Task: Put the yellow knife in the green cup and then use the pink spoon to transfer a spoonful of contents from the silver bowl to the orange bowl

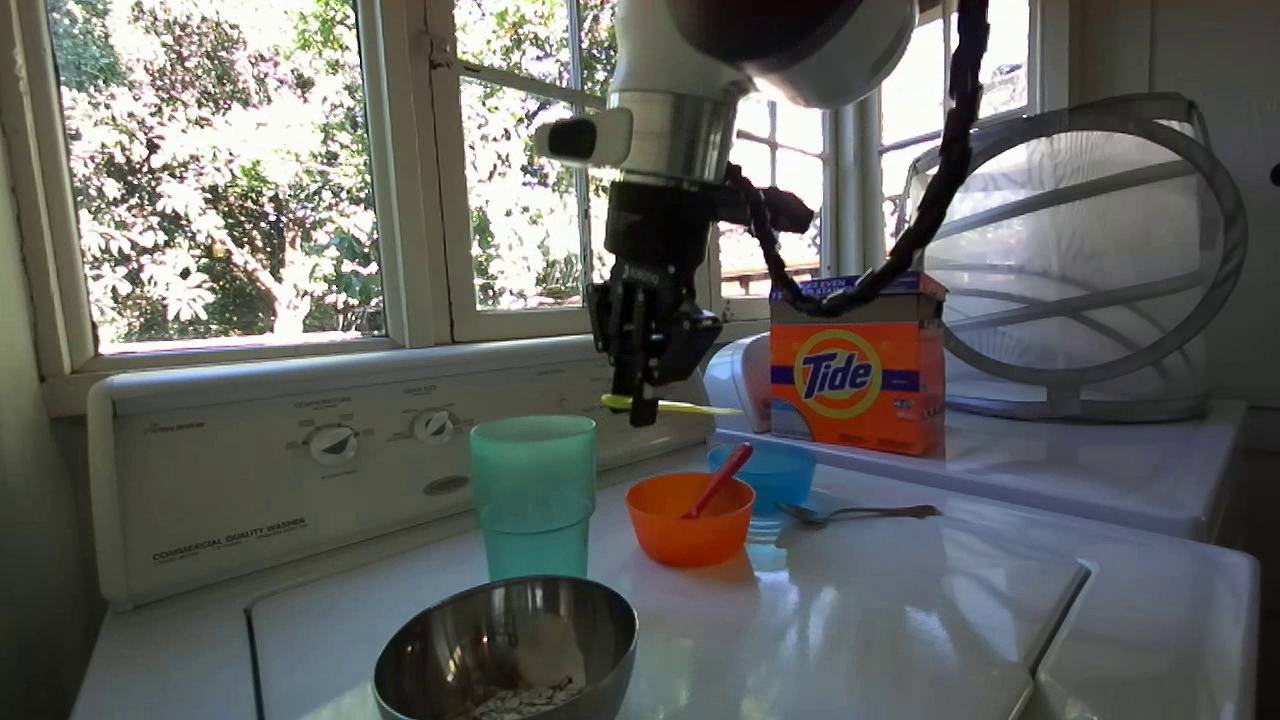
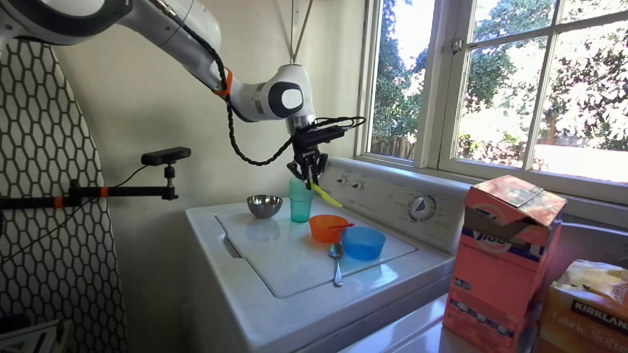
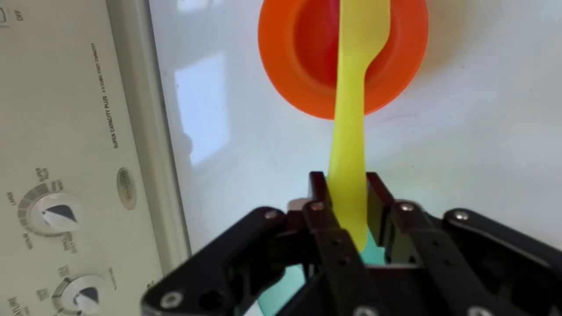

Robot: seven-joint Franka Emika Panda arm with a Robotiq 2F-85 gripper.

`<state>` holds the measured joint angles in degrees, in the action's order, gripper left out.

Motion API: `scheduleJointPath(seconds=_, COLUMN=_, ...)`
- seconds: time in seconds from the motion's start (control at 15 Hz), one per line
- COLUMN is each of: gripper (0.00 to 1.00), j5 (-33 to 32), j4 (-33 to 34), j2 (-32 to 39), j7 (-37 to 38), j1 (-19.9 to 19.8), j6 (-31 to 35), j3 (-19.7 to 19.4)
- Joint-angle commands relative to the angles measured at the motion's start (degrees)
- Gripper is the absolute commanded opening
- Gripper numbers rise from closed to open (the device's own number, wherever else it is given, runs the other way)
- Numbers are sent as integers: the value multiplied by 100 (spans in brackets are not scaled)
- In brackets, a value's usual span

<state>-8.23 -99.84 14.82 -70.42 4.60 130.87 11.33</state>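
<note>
My gripper [image 3: 344,184] is shut on the handle end of the yellow knife [image 3: 349,145], which points away from the jaws. In an exterior view, the gripper [image 1: 643,408] holds the knife [image 1: 705,408] roughly level above the washer, higher than the green cup's rim. The green cup [image 1: 533,500] stands upright; part shows beneath the gripper in the wrist view [image 3: 285,287]. The orange bowl [image 1: 660,530] holds the pink spoon [image 1: 722,480], whose handle leans over the rim. The silver bowl [image 1: 435,650], with pale flakes inside, stands near the cup; it is out of the wrist view.
A small blue bowl [image 2: 363,243] stands beside the orange bowl. A metal spoon [image 2: 337,264] lies near it on the washer lid. The washer's control panel [image 2: 392,196] rises along the window side. A Tide box [image 1: 858,375] stands beyond the washer.
</note>
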Motion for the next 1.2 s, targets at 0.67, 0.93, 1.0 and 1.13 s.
scheduleJointPath(seconds=0.67, gripper=6, j5=5857, j4=-888, j2=-1838, j7=-3548, j1=-663, j6=-737, j3=191)
scheduleJointPath(seconds=0.93, gripper=6, j5=6671, j4=-682, j2=-1597, j7=-4422, j1=-277, j6=-1622, j3=-155)
scheduleJointPath(seconds=1.0, gripper=6, j5=6681, j4=-610, j2=-1450, j7=-4654, j1=-237, j6=-1811, j3=-212)
scheduleJointPath(seconds=1.13, gripper=6, j5=6547, j4=-430, j2=-1176, j7=-4760, j1=-192, j6=-2006, j3=-288)
